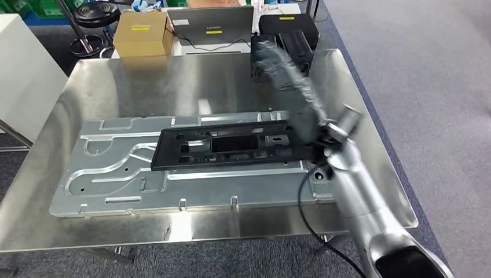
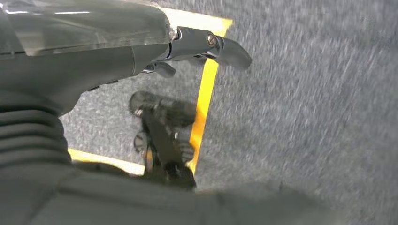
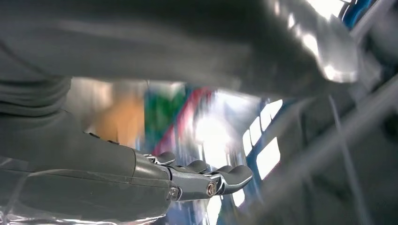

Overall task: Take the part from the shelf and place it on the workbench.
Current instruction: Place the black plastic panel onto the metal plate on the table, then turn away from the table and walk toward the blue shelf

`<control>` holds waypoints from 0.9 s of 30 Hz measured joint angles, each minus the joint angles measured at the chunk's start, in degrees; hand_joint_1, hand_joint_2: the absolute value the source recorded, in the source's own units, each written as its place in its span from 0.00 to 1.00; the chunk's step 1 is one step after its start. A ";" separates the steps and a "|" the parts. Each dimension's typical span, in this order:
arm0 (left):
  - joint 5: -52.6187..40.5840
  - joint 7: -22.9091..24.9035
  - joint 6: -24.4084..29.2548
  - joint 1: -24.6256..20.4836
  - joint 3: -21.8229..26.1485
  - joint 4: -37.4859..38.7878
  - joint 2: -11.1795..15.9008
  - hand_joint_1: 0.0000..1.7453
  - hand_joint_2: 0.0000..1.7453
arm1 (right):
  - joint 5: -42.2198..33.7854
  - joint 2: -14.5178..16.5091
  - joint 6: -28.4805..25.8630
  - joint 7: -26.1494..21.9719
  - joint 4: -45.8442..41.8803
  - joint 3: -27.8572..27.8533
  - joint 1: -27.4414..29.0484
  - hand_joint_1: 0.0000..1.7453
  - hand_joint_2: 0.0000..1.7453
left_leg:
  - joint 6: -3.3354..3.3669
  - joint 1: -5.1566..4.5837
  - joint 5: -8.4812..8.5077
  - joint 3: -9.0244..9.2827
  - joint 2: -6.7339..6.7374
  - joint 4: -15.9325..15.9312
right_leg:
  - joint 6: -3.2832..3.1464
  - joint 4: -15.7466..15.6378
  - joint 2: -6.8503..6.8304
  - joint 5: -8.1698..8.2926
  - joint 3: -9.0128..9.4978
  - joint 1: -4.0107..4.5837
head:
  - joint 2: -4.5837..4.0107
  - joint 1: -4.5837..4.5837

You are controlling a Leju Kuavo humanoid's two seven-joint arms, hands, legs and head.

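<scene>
Resting flat on the bench (image 1: pixel 69 220): black part (image 1: pixel 231 145) atop a grey metal plate (image 1: pixel 116 174)

Right hand (image 1: pixel 284 72), blurred, raised above and beyond the part; fingers (image 3: pixel 225 176) apart, holding nothing; left hand (image 2: pixel 141 51) over grey floor (image 2: pixel 305 117), fingers loose, empty.

R hand (image 1: pixel 278 66) raised, blurred, empty; L hand (image 2: pixel 206 47) hanging, empty

Right hand (image 1: pixel 284 69) motion-blurred, fingers indistinct.
</scene>
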 joint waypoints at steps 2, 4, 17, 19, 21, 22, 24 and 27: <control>0.82 -0.17 0.17 0.32 0.74 0.00 -0.14 0.00 0.00 | 9.06 -2.18 -9.13 0.15 -7.94 -4.36 6.18 0.00 0.00 | -0.29 0.09 -2.02 -2.59 0.01 5.83 | -0.04 0.02 -0.10 -0.26 0.25 0.00 | 0.00 0.02; 1.31 -0.10 0.44 0.66 1.46 -0.01 -0.31 0.00 0.00 | 19.71 -3.97 -18.60 1.02 -15.37 -9.21 13.61 0.00 0.00 | -0.52 0.30 0.03 -1.61 0.02 3.97 | 0.23 0.18 -0.10 -0.54 0.59 -0.13 | 0.00 0.01; 0.49 0.62 1.60 0.68 3.66 -0.02 -0.82 0.00 0.00 | 34.13 -5.33 -27.80 1.01 -36.87 -43.61 48.80 0.00 0.00 | 3.02 -0.30 6.63 3.12 0.06 -9.39 | 3.34 15.58 0.25 -11.70 -4.03 -0.70 | 0.00 0.14; 0.14 0.37 1.36 0.66 3.66 -0.02 -0.82 0.00 0.00 | 35.14 -4.07 -26.94 0.31 -37.34 -46.86 51.15 0.00 0.00 | 2.99 -0.61 7.30 2.27 0.18 -9.38 | 3.24 15.36 0.24 -10.91 -2.44 -0.74 | 0.00 0.13; -0.13 0.05 1.02 0.62 3.65 -0.02 -0.84 0.00 0.00 | 36.50 -2.92 -26.32 0.25 -37.57 -49.34 52.47 0.00 0.00 | 2.74 -0.84 8.04 1.51 0.22 -9.34 | 2.87 8.11 0.23 -8.29 3.02 -0.71 | 0.00 0.12; -0.26 -0.09 0.88 0.59 3.64 -0.02 -0.86 0.00 0.00 | 37.31 -2.43 -25.94 0.34 -37.63 -50.42 52.81 0.00 0.00 | 2.49 -0.94 8.42 1.25 0.23 -9.32 | 2.66 4.25 0.26 -7.50 5.69 -0.56 | 0.00 0.10; -0.48 -0.25 0.75 0.56 3.64 -0.02 -0.92 0.00 0.00 | 39.00 -1.38 -24.93 0.80 -37.63 -52.38 53.27 0.00 0.00 | 1.87 -0.98 9.24 1.06 0.25 -9.42 | 2.24 -0.15 0.32 -6.95 8.37 -0.12 | 0.00 0.08; -0.51 -0.20 0.80 0.64 3.66 -0.02 -1.10 0.00 0.00 | 42.68 0.34 -22.94 1.24 -36.97 -55.28 53.45 0.00 0.00 | 0.86 -0.66 9.62 0.54 0.20 -9.38 | 1.19 -0.91 0.19 -5.52 7.48 0.09 | 0.00 0.21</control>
